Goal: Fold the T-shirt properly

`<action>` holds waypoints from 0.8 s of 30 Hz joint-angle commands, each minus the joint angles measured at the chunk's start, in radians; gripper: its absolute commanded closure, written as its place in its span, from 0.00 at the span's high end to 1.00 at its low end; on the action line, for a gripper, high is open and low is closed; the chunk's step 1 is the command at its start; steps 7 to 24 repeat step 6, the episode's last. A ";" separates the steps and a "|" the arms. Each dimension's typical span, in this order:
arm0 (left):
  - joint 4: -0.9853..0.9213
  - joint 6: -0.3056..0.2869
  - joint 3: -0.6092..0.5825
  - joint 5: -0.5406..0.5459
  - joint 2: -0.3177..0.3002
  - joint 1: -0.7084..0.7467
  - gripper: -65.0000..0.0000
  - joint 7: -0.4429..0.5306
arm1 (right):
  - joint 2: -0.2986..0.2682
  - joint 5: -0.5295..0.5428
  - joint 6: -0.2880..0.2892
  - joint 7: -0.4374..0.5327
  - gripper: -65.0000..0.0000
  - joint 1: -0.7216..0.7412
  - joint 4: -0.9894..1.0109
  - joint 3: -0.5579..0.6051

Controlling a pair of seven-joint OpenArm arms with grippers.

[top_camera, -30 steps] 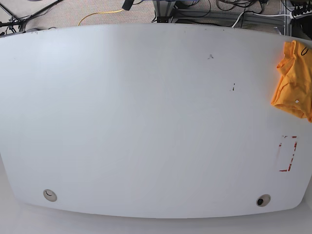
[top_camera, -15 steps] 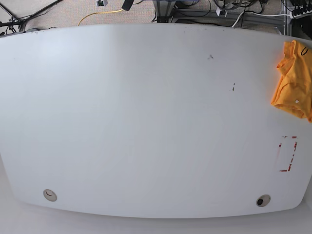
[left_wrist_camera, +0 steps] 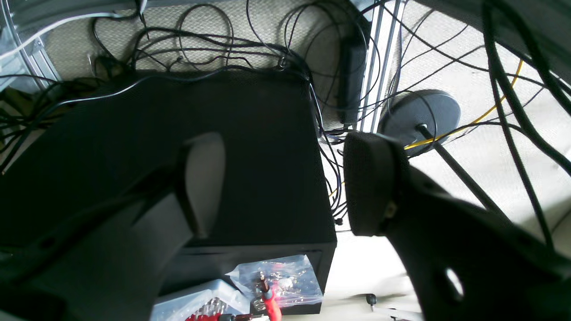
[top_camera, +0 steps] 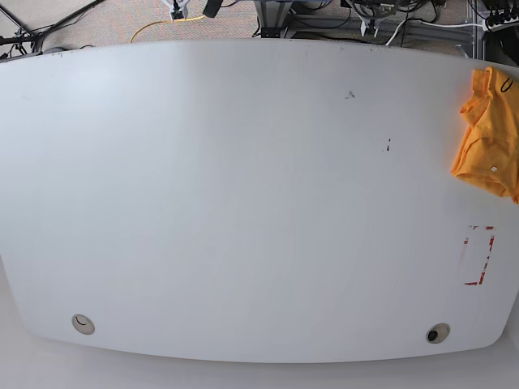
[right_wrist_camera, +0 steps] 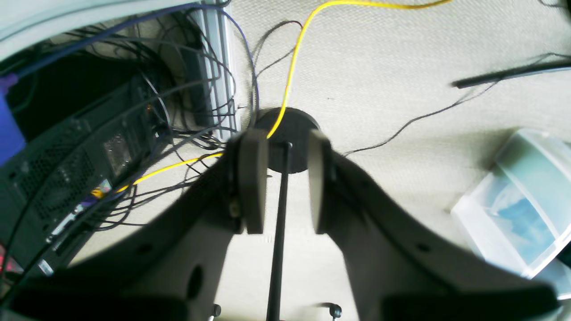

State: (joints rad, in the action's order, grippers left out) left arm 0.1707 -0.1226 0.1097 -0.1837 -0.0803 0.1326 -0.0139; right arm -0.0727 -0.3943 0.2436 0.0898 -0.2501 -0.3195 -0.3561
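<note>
The orange-yellow T-shirt (top_camera: pixel 491 138) lies crumpled at the right edge of the white table (top_camera: pixel 243 203), partly cut off by the frame. A small white tag (top_camera: pixel 492 168) and a bit of black lettering (top_camera: pixel 507 84) show on it. Both grippers hang beyond the table's far edge, over the floor, far from the shirt. My left gripper (left_wrist_camera: pixel 285 183) is part open and empty. My right gripper (right_wrist_camera: pixel 285 183) is open with a narrow gap and is empty. In the base view only small tips show at the top edge, the right gripper (top_camera: pixel 175 10) and the left gripper (top_camera: pixel 371 26).
A red-marked rectangle (top_camera: pixel 478 255) sits near the table's right front. Two round holes (top_camera: pixel 82 324) (top_camera: pixel 438 333) lie near the front edge. Behind the table are cables, a black box (left_wrist_camera: pixel 178 156), a round stand base (right_wrist_camera: pixel 285 133) and a clear plastic bin (right_wrist_camera: pixel 522 200).
Small gripper tips have come into the base view at the top edge, left and right of centre, and moved slightly down. The T-shirt has not moved.
</note>
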 commanded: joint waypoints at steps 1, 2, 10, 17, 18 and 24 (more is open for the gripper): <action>0.000 0.004 -0.002 -0.001 0.020 0.000 0.59 -0.004 | 0.001 -0.009 0.006 0.001 0.23 -0.008 -0.002 -0.004; 0.000 0.010 -0.003 -0.004 0.024 0.000 0.59 -0.004 | 0.001 -0.012 0.006 0.003 0.23 -0.008 -0.002 -0.002; 0.002 0.019 -0.003 -0.006 0.029 0.000 0.59 -0.002 | 0.004 -0.005 0.006 0.008 0.23 -0.004 -0.002 -0.002; 0.002 0.019 -0.003 -0.006 0.029 0.000 0.59 -0.002 | 0.004 -0.005 0.006 0.008 0.23 -0.004 -0.002 -0.002; 0.002 0.019 -0.003 -0.006 0.029 0.000 0.59 -0.002 | 0.004 -0.005 0.006 0.008 0.23 -0.004 -0.002 -0.002; 0.002 0.019 -0.003 -0.006 0.029 0.000 0.59 -0.002 | 0.004 -0.005 0.006 0.008 0.23 -0.004 -0.002 -0.002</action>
